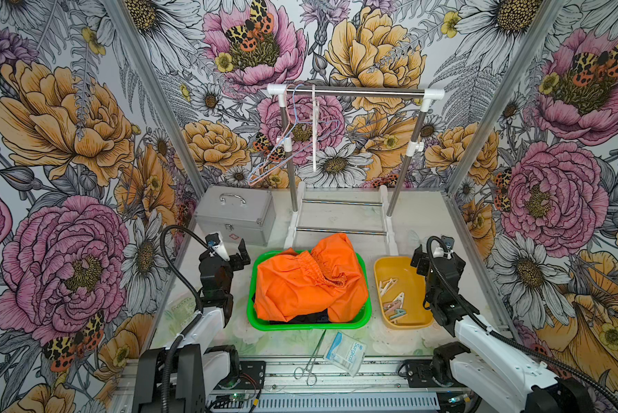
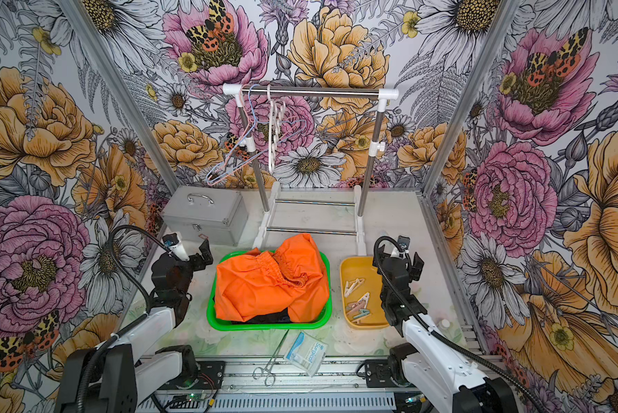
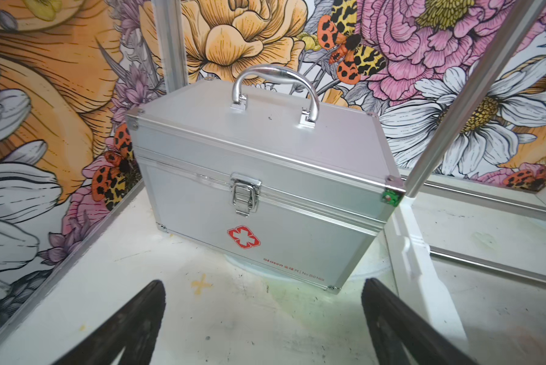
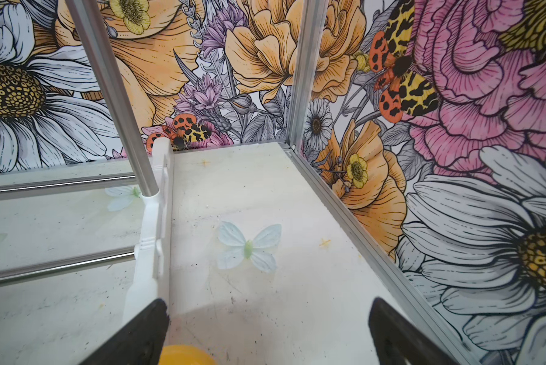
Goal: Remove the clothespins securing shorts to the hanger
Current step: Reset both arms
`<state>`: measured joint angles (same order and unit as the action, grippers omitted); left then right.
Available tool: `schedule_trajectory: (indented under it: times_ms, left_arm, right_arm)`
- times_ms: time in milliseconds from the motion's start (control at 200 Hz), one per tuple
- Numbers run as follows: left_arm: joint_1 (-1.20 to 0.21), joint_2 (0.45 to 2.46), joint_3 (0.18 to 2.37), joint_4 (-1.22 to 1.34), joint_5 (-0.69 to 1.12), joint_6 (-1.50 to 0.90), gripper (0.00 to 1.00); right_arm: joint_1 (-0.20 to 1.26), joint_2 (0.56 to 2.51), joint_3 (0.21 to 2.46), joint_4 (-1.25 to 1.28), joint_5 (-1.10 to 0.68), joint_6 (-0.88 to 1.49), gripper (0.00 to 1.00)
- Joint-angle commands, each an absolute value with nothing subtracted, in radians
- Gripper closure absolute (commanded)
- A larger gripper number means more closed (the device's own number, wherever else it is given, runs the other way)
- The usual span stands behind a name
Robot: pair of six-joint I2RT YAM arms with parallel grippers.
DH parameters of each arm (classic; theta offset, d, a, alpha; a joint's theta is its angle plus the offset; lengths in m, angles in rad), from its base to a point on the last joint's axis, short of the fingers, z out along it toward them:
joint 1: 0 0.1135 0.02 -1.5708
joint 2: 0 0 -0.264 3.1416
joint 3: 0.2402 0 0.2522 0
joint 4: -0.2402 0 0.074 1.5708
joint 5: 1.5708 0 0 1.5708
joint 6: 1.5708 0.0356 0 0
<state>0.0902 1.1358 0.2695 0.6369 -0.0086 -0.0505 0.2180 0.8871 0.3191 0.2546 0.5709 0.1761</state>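
In both top views we see the left gripper with its jaws wide and nothing in them, and the right gripper is the same. Between the two grippers sits a green basket, close to the left one, with the orange shorts heaped in it. Some dark cloth shows under them. Just on the inner side of the right gripper is a yellow tray, and the clothespins lie loose in it. Ahead of both grippers and well apart from them stands a rack with hangers on its bar. A metal case stands ahead of the left gripper. Behind the basket, toward the arms' bases, lie forceps and a packet.

In the left wrist view the two black fingers spread wide over the table. The case stands closed just ahead of them, with its latch toward the gripper.

In the right wrist view the fingers are wide apart with nothing between them. The rack's white foot runs ahead of one finger, and the tray's edge shows at that finger's base. A printed butterfly lies on the table ahead.
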Motion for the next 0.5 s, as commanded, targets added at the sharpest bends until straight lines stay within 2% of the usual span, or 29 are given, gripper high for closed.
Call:
schedule_trajectory:
  times_ms: [0, 140, 320, 450, 495]
  left_arm:
    - [0.099, 1.234, 0.258, 0.885, 0.092, -0.021, 0.01]
    - [0.096, 1.385, 0.266, 1.005, 0.14, -0.019, 0.01]
    - [0.081, 1.62, 0.206, 1.374, 0.155, -0.012, 0.01]
    - [0.12, 1.593, 0.249, 1.242, 0.223, -0.032, 0.01]
    - [0.129, 1.578, 0.313, 1.115, 0.275, -0.021, 0.01]
  right_arm:
    - [0.19, 0.92, 0.29, 0.426, 0.503, 0.125, 0.0]
    - [0.15, 0.96, 0.249, 0.528, 0.436, 0.125, 0.0]
    - [0.104, 1.057, 0.228, 0.645, 0.346, 0.14, 0.0]
    - [0.082, 1.18, 0.222, 0.779, 0.29, 0.132, 0.0]
    - [0.076, 1.215, 0.229, 0.817, 0.276, 0.133, 0.0]
